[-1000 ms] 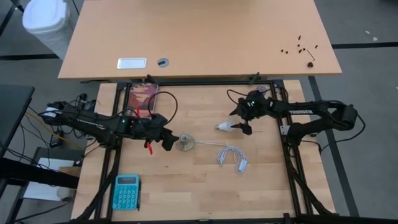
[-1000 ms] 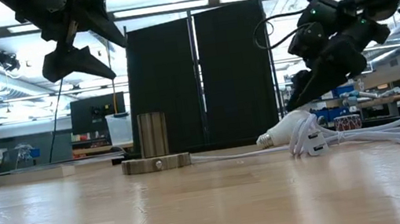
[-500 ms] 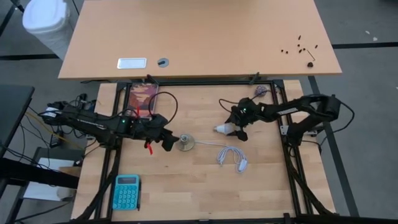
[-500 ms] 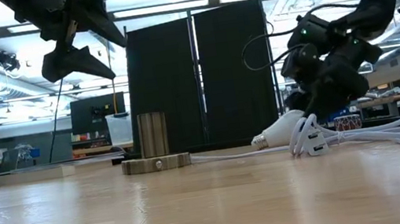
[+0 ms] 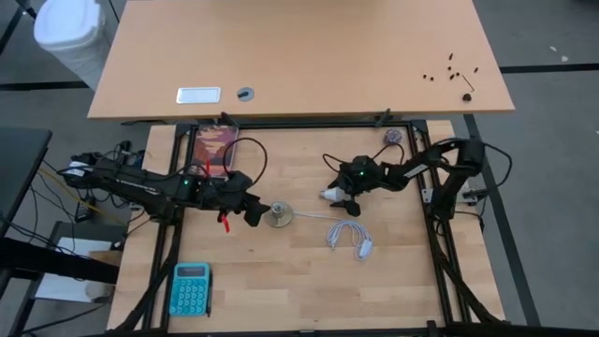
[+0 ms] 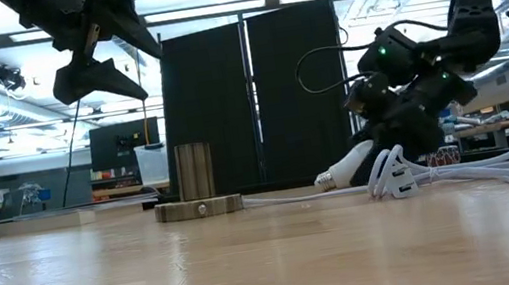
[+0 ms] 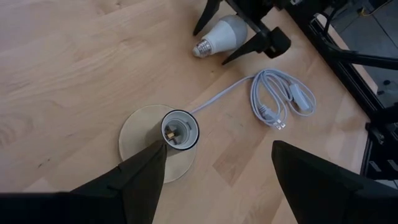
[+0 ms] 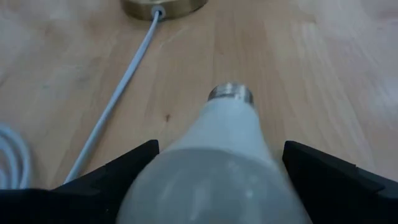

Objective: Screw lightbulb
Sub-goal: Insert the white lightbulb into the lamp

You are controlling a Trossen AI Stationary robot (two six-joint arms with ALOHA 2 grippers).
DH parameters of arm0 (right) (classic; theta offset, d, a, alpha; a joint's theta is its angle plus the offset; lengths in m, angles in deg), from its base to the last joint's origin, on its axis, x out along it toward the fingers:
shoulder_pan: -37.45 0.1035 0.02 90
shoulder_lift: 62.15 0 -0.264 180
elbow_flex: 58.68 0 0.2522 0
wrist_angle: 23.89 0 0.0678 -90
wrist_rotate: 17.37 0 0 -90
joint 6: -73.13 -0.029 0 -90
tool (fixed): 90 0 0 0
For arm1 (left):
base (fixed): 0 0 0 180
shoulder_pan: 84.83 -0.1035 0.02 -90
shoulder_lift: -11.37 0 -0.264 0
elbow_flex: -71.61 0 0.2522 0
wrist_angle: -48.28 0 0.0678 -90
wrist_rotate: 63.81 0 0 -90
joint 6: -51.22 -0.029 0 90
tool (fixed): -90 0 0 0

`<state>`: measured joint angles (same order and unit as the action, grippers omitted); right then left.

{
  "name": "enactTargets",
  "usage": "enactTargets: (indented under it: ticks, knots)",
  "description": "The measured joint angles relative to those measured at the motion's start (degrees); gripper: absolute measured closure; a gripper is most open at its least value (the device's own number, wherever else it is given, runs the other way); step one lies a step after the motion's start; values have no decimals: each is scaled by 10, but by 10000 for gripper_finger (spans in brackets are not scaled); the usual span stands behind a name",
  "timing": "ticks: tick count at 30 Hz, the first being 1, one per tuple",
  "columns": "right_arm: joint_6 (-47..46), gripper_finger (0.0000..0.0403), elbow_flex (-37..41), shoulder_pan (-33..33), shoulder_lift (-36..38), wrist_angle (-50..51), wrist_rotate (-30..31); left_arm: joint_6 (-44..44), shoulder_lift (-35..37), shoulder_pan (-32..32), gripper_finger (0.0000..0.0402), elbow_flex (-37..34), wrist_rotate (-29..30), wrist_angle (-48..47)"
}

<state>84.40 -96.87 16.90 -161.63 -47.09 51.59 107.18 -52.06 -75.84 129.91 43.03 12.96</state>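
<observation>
The white lightbulb [image 5: 329,194] lies on its side on the wooden table, its silvery screw base [image 8: 231,94] pointing toward the socket. My right gripper [image 5: 339,198] is low over it and open, one finger on each side of the frosted dome [image 7: 225,28]. The socket [image 7: 179,129] stands upright on its round brass disc [image 5: 279,216], and a white cable leads away from the disc. My left gripper [image 5: 253,212] hangs open high above the table [image 6: 109,83], just left of the socket, touching nothing. My right gripper comes slanting down from the table's right, along the bulb's length. Its open fingers [image 8: 124,168] flank the dome [image 8: 217,168], which reaches far back between them. The bulb lies on the table. Whether the fingers touch the dome, I cannot tell.
A coiled white cable with switch and plug [image 5: 348,234] lies just near of the bulb. A teal calculator [image 5: 191,288] sits at the near left and a red booklet [image 5: 217,150] at the far left. A large desk [image 5: 299,56] stands beyond the far edge.
My right gripper has come down and toward the table's left, and its open fingers now flank the bulb's dome. The bulb has slid a little toward the socket, still on its side.
</observation>
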Motion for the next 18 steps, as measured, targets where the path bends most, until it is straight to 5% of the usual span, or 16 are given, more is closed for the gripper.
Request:
enactTargets:
  ticks: [8, 18]
  knots:
    - [-9, 62, -1, 4, -48, -82, 15, 0, 0, 0, 108, 0, 0, 0]
    - [-11, 156, 0, 4, -40, -73, 22, 1, 0, 0, 108, 0, 0, 3]
